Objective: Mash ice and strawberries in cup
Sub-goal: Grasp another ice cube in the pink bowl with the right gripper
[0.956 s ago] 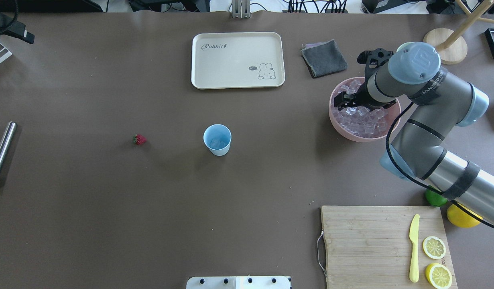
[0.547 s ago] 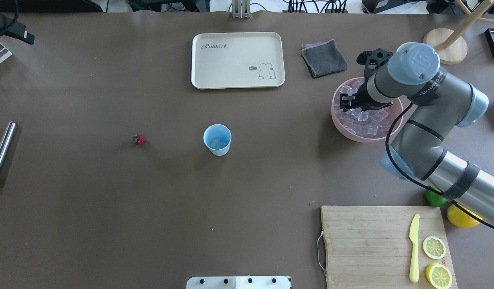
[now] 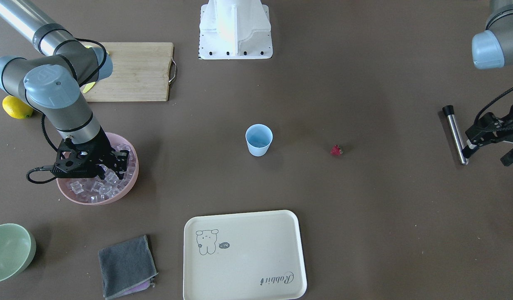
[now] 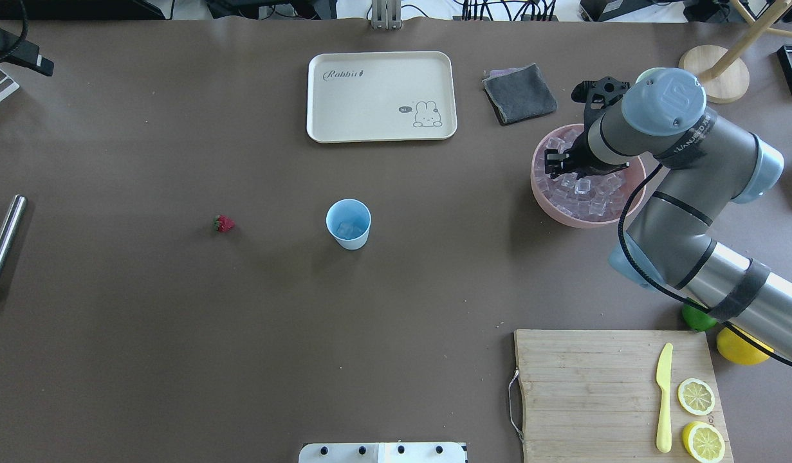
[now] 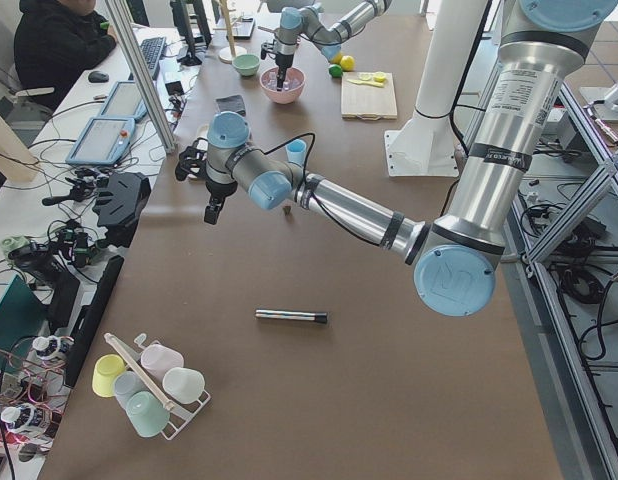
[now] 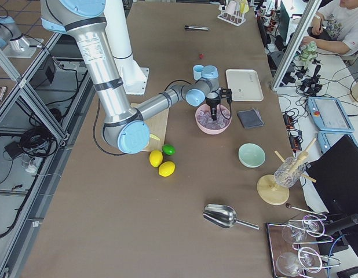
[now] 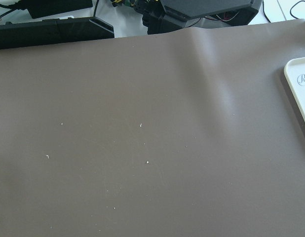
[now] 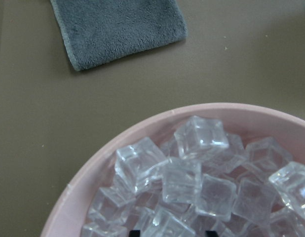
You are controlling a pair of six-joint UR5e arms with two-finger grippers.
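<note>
Dipping the right gripper [image 4: 555, 164] into the ice [image 8: 199, 182] in the pink bowl [image 4: 579, 222], at right in the overhead view. Showing fingertips [image 8: 134, 233] apart at the wrist view's bottom edge, cubes between; impossible to tell whether clamped on one. Best pinching one top cube by flat faces, then lifting straight up. Aiming for the cup [image 4: 349, 223], centre frame, already holding some ice, leaving the strawberry [image 4: 223, 223] left of it. Hanging the left gripper [image 3: 487, 150] far right in the front view; open.

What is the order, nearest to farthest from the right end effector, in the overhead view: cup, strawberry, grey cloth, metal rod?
1. grey cloth, beside right end effector
2. cup, table middle
3. strawberry, left of cup
4. metal rod, far left edge
</note>
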